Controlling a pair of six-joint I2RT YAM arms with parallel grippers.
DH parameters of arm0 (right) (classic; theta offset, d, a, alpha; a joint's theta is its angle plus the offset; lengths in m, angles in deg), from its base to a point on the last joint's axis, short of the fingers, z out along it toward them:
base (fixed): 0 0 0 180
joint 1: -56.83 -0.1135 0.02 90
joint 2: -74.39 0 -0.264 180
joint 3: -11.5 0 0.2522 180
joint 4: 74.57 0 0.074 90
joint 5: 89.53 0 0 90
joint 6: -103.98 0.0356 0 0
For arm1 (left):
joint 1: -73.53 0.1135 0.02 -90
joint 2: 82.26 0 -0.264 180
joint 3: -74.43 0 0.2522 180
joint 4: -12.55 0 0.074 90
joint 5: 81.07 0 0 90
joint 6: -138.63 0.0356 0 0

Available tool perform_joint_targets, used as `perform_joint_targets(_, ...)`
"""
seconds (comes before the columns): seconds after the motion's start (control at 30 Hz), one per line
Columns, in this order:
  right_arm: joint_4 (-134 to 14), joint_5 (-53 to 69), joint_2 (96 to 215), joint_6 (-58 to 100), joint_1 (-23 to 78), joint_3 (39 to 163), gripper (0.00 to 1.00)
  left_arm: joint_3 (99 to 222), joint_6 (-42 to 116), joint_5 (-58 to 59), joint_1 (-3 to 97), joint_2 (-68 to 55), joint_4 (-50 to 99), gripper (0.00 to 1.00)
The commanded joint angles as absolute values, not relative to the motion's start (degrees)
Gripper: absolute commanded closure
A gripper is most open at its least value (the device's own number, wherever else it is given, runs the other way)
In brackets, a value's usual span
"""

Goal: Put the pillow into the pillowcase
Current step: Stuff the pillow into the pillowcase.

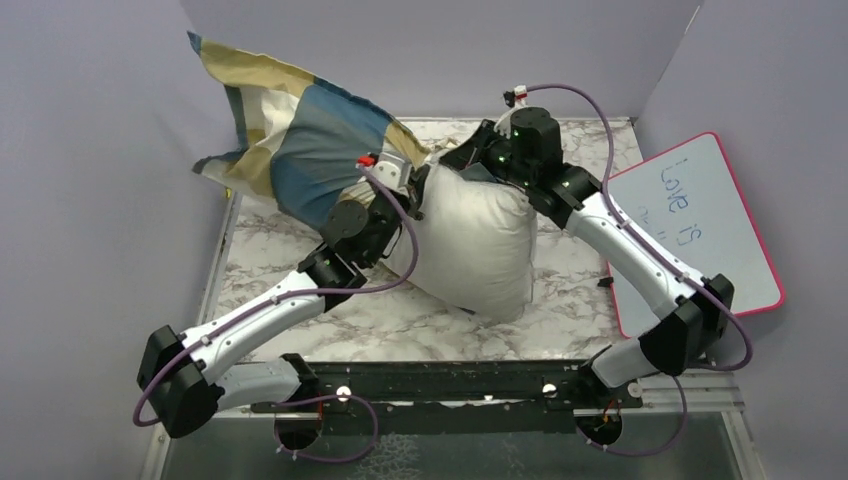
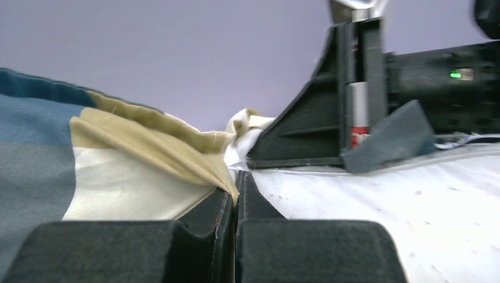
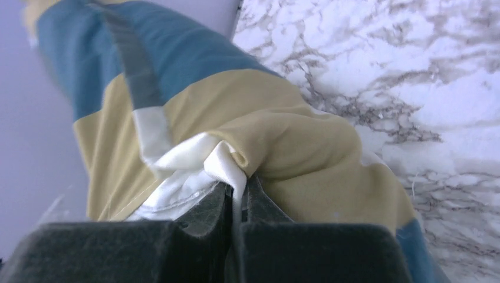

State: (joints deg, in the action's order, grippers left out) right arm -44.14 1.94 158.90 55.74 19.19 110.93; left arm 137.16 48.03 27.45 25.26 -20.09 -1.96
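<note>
At 10 o'clock the pillowcase [image 1: 300, 140] is held up off the table [image 1: 570, 300], closed end pointing to 10 o'clock, mouth toward centre. The left gripper [image 2: 237, 180] is clamped on its tan hem, seemingly to hold one lip of the mouth up. The pillow [image 1: 475, 245] lies at centre, long axis roughly 12 to 6, far end at the mouth, barely entered at best. The right gripper [image 3: 237, 191] is pinched on the cream-and-tan hem, likely to spread the opening
</note>
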Motion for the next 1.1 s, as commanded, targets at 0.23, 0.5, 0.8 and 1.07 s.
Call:
perform_joint_targets(0.23, -48.65, 21.54, 178.97, 64.58, 37.96, 105.8, 0.63, 153.74, 38.01, -5.8, 34.56, 3.71, 3.74, 1.0)
perform_joint_targets(0.5, -33.2, 14.97, 174.98, 41.12, 41.06, 115.84, 0.14, 166.91, 45.58, 3.0, 37.76, 2.65, 26.21, 0.49)
perform_joint_targets(0.8, -35.48, 26.3, 170.75, 32.19, 41.65, 114.76, 0.15, 160.67, 56.55, 17.6, 37.89, 3.5, 26.94, 0.44)
perform_joint_targets(1.07, -36.41, 26.56, 178.57, 25.54, 38.42, 113.55, 0.16, 153.88, 43.04, 25.36, 39.25, 3.25, 33.39, 0.36)
